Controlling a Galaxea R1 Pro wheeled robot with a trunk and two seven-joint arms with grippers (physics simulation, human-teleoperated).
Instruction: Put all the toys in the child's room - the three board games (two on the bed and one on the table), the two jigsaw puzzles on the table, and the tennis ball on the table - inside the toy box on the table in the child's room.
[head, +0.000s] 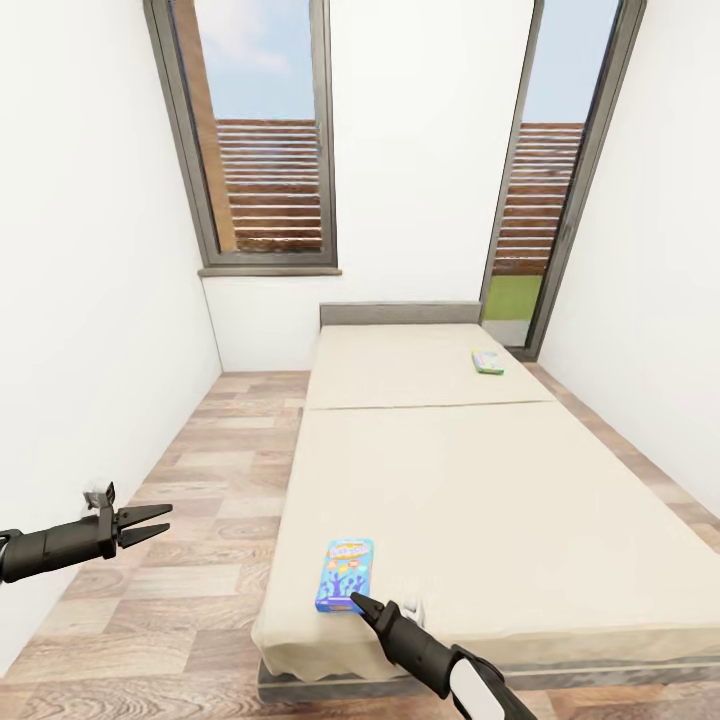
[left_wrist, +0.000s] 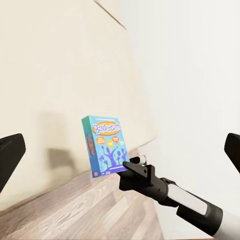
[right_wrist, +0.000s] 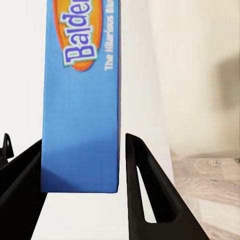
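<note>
Your right claw (head: 358, 600) grips the blue game's (head: 344, 574) near end, fingers closed on it; its length runs far.

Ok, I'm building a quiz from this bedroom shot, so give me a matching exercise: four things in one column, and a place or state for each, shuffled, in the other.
Things
1. blue board game
2. second board game
3. left gripper
4. right gripper

Places or states
A. over the wood floor beside the bed, jaws open and empty
B. far end of the mattress, near the headboard
C. above the near corner of the mattress, held up
D. at the near end of the blue box, jaws closed on it

Pairs: 1-C, 2-B, 3-A, 4-D
</note>
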